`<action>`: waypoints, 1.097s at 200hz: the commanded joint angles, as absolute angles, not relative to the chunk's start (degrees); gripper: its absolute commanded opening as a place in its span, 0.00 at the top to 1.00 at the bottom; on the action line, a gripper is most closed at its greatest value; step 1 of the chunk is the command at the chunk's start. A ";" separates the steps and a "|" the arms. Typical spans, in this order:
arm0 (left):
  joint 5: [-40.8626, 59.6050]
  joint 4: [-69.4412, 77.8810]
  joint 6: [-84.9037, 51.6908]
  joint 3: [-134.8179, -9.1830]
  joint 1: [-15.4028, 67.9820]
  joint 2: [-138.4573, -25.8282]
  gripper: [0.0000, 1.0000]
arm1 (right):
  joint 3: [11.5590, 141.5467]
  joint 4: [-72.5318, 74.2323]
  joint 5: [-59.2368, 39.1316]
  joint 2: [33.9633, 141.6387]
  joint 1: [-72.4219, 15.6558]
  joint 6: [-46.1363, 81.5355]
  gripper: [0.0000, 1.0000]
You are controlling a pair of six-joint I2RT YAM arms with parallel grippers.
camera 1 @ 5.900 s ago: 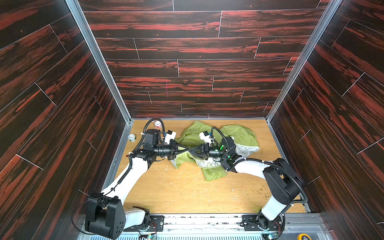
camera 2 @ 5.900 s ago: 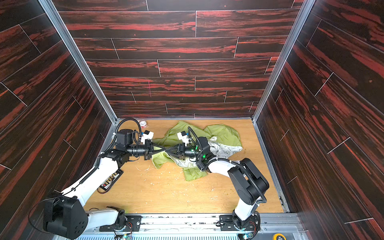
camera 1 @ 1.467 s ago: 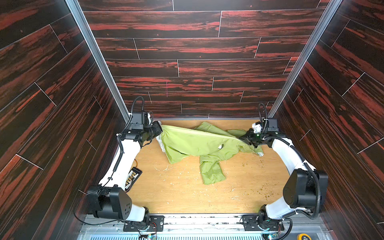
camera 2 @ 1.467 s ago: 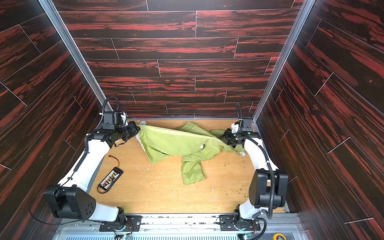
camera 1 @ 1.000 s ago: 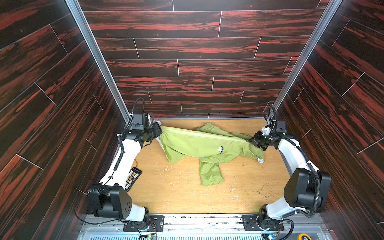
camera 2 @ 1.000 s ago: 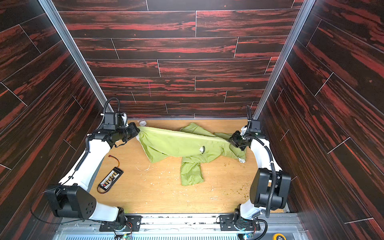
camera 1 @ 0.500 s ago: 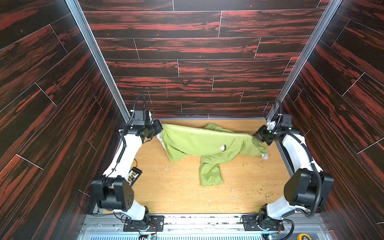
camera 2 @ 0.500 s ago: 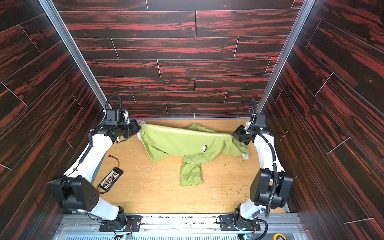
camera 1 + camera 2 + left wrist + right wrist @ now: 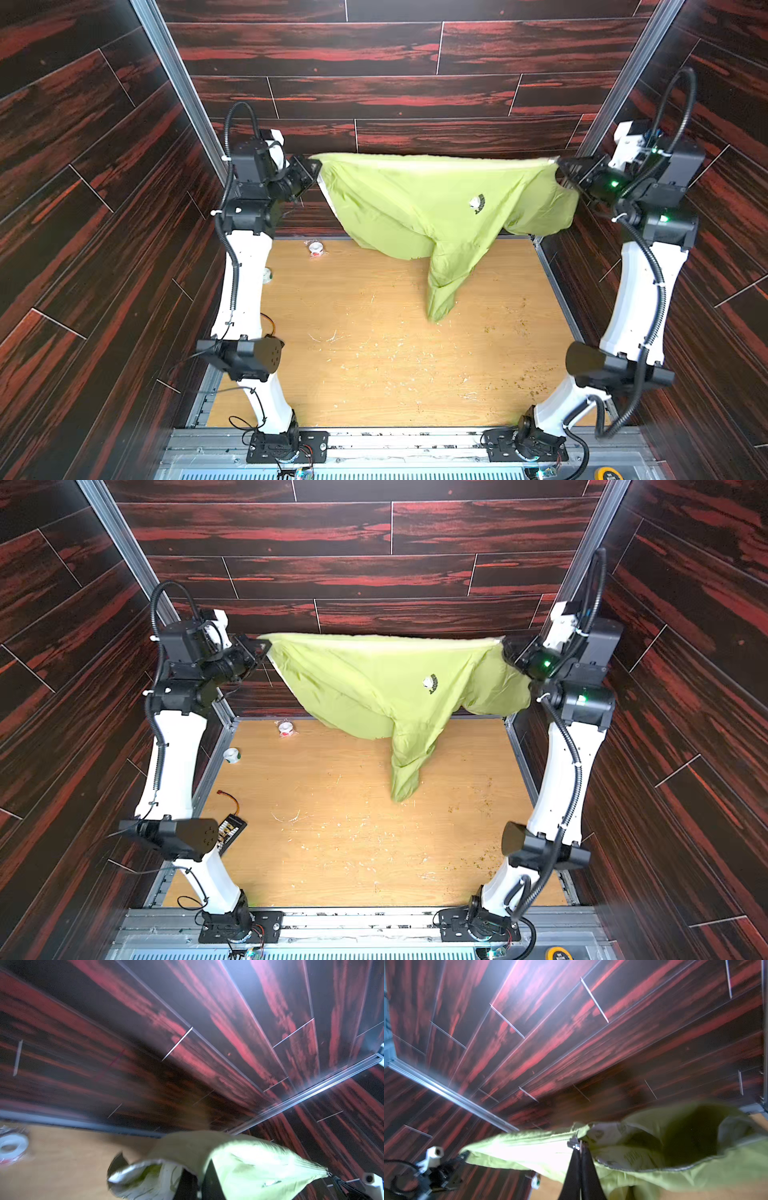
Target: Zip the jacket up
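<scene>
Up off the light wooden tabletop [image 9: 374, 365], your thin lime-green hooded jacket [image 9: 415, 208] now hangs pulled taut between both arms, not sagging low like a second ago. Left gripper [image 9: 312, 169] is clamped on one end and right gripper [image 9: 580, 1148] is pinched on the small metal zipper pull [image 9: 574, 1144], so I'd guess the zip's nearly run up.

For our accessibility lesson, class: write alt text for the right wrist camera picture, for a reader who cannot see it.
The shut right gripper pinches the edge of a lime-green jacket, stretched taut through the air to the left gripper at its far end. Pale patterned lining shows inside the jacket; dark red wood-panelled walls fill the background.
</scene>
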State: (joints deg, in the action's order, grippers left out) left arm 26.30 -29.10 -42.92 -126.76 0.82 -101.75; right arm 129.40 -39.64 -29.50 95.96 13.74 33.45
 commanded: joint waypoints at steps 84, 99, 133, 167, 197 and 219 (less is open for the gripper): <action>20.50 -20.45 -41.75 -49.79 0.00 -67.70 1.00 | 50.58 -29.17 -29.98 70.60 13.62 31.91 1.00; 18.86 -21.82 -40.33 -46.88 0.00 -68.22 1.00 | 46.48 -28.99 -29.83 71.97 13.62 31.98 1.00; 17.52 -24.16 -38.65 -44.83 0.00 -71.47 1.00 | 42.38 -30.12 -30.08 75.20 13.63 30.75 1.00; 12.46 -30.96 -36.34 -47.95 0.00 -71.97 0.22 | 43.30 -33.34 -26.89 75.64 13.62 28.90 0.65; 4.17 -38.01 -33.53 -51.95 0.00 -65.90 0.00 | 48.99 -38.22 -18.26 72.66 13.89 27.48 0.01; -2.83 -35.57 -31.40 -51.91 0.00 -58.22 0.01 | 53.77 -39.57 -12.90 70.88 13.99 26.31 0.01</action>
